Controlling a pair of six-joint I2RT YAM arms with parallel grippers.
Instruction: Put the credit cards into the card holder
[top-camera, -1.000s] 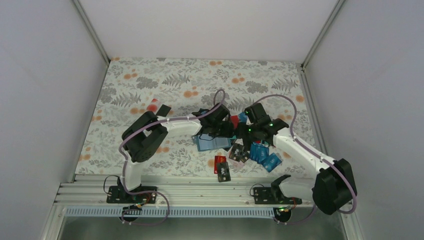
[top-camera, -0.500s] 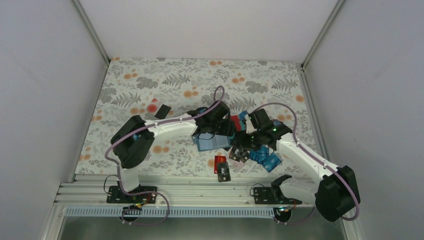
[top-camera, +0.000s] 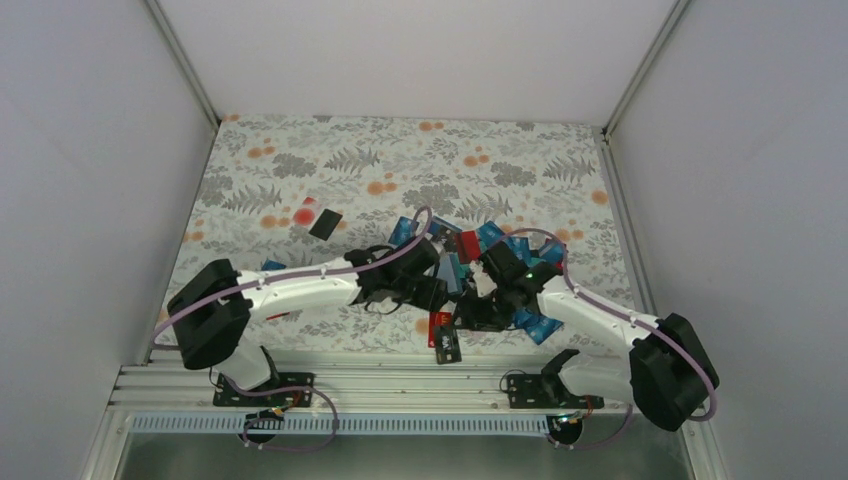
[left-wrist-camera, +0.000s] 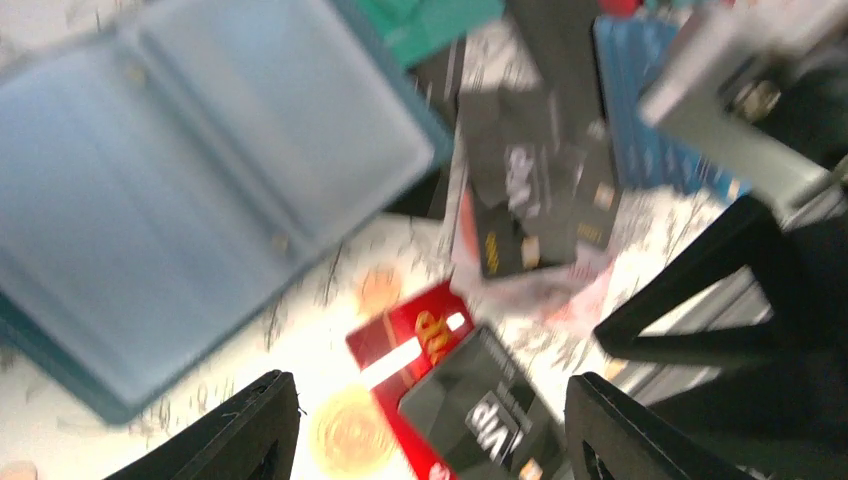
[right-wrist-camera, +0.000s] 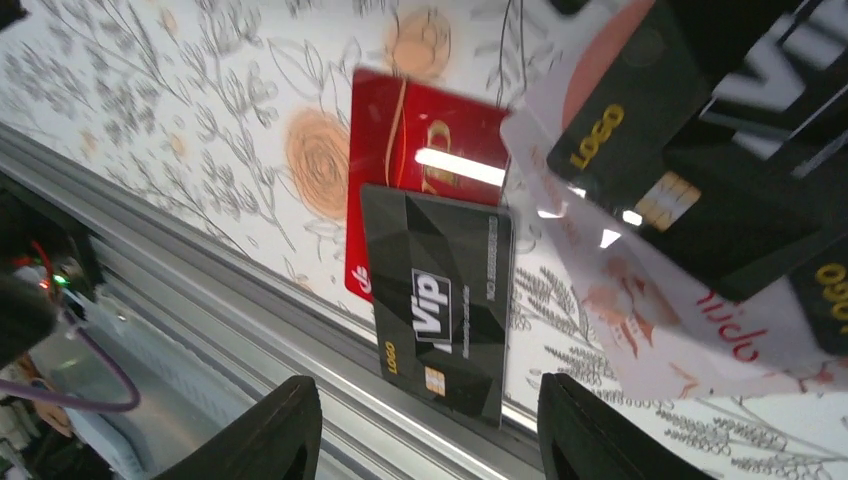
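Left claw (left-wrist-camera: 430, 440): I am seeing the fingers standing spread wide, pinching nothing.
Card holder (left-wrist-camera: 200, 190): lying open with its pale blue inside facing up, ahead and to the left of the left claw; this view is blurring.
Red card (left-wrist-camera: 405, 345): lying flat on the floral cloth (left-wrist-camera: 320, 300), just ahead of the left claw's gap.
Black VIP card (left-wrist-camera: 480, 410): overlapping the red card's near edge.
Black cards (left-wrist-camera: 520, 190): piling ahead and right of the left claw.
Right claw (right-wrist-camera: 435, 435): fingers standing apart, gripping nothing; the black VIP card is lying just ahead of its gap.
Metal rail (right-wrist-camera: 200, 270): running below the right claw's left finger.
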